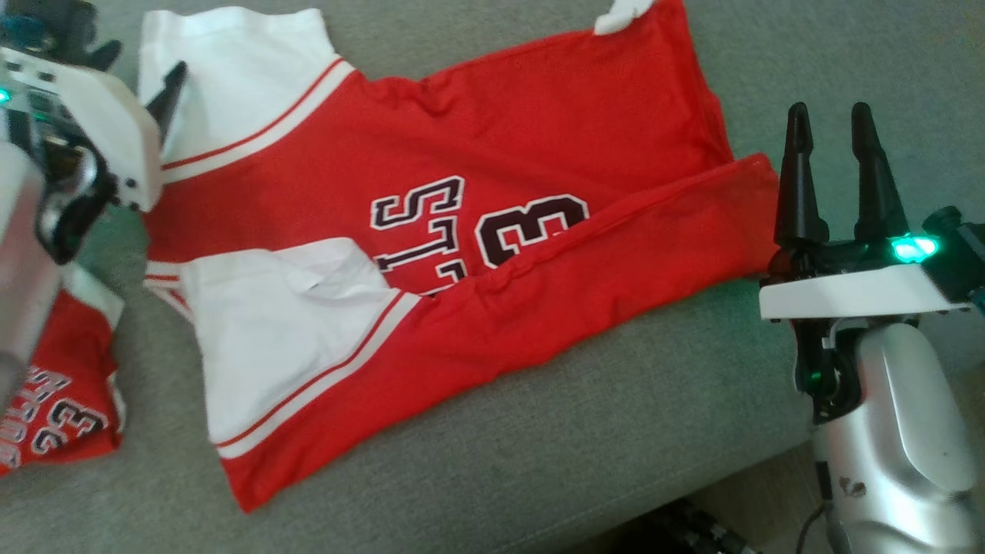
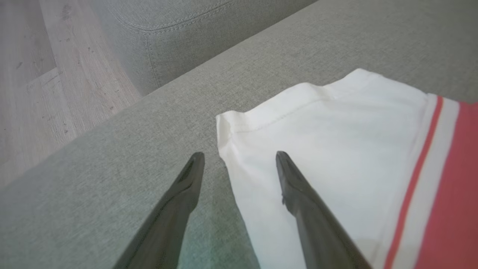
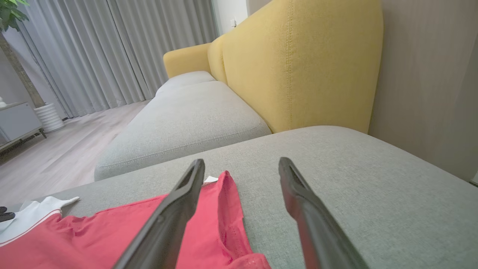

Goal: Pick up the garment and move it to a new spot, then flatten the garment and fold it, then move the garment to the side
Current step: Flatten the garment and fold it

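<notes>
Left gripper [image 2: 239, 160] stands wide open with nothing between its jaws, poised low at the cuff end of one white sleeve [image 2: 336, 142]: in its own wrist view one dark finger lies over the sleeve cloth and the other over the bare grey cushion [image 1: 539, 477] just beside the cuff edge. Whether the finger touches the cloth cannot be told. Right gripper [image 1: 829, 115] is also fully spread and holds nothing; in the head view it sits just beside the far right end of the garment [image 1: 539, 115], fingers pointing up the view, and in the right wrist view one finger hangs over the red hem while the other is over plain cushion. That garment, a red jersey with white sleeves and red-and-white trim, lies spread across the cushion between the two grippers. Its lower long edge is folded over onto the body, partly covering the dark, white-outlined lettering [image 1: 477, 223], and the second white sleeve [image 1: 285, 331] lies on top near the lower left, somewhat creased. A second red garment [image 1: 61, 400] with similar lettering sits at the lower left of the head view, near the first one's lower sleeve. Behind the cushion rise a yellow backrest [image 3: 298, 67], with grey curtains [image 3: 112, 52] and a pale wooden floor [image 2: 37, 74] beyond.
</notes>
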{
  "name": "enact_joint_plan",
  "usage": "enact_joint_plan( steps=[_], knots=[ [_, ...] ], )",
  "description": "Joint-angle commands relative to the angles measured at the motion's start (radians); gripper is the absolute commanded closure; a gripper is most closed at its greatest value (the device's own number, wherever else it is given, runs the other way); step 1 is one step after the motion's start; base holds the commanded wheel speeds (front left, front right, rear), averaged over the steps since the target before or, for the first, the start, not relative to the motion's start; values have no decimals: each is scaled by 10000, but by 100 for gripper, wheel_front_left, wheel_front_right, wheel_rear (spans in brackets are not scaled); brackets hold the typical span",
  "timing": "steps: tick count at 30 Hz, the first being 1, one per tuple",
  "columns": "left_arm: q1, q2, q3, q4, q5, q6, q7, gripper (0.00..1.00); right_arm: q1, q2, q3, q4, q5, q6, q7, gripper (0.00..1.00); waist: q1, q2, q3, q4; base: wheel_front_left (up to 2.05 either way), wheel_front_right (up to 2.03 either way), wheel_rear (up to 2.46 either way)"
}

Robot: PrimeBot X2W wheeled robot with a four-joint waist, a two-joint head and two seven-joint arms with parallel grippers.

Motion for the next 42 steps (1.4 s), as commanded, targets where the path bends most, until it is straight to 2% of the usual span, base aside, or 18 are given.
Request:
enact_joint_plan(
  steps=[1,7,14,16,19,22,25,27,32,36,42],
  knots=[
    [-624,539,326,-174,-49,20,6,0,-201,-44,209,-296,88,-9,-102,0,-2,0,146,-163,0,0,0],
    [-913,735,-21,288,-611,19,-28,0,-211,-44,274,-319,155,-9,-129,0,-2,0,328,-412,0,0,0],
    [-1143,696,-401,717,-1195,18,238,0,-137,-43,280,-445,85,-9,-136,0,-2,0,439,-522,0,0,0],
    [-1121,654,-584,674,-1459,18,473,99,-120,-43,243,-485,3,-9,-137,0,-2,0,434,-522,0,0,0],
    [-1079,655,-823,503,-1758,18,501,100,-102,-43,128,-503,-158,-9,-137,0,-2,0,358,-450,0,0,0],
    [-1089,586,-968,383,-1849,18,2,100,-126,-43,-36,-526,-430,-9,-111,0,-2,0,200,-264,0,0,0],
    [-1194,420,-1109,235,-1678,18,-866,100,-217,-43,-233,-616,-755,-9,115,0,-2,0,17,34,0,0,0],
    [-1286,129,-1177,11,-1498,18,-1883,100,-374,-43,-446,-729,-1223,-9,554,0,-2,0,-175,411,0,0,0],
    [-1312,-206,-1448,-666,-1091,18,-3026,100,-844,-112,-689,-805,-1868,-9,1621,0,-2,0,-391,1081,0,0,0],
    [-1153,-351,-1785,-1461,-820,19,-3385,100,-1360,-732,-428,-435,-1961,-9,2573,0,-2,0,-426,1609,0,0,0],
    [-955,-395,-2045,-2506,-583,125,-3481,100,-2249,-1490,-229,820,-2030,-9,3761,0,-2,0,-296,2158,0,0,0]
  ],
)
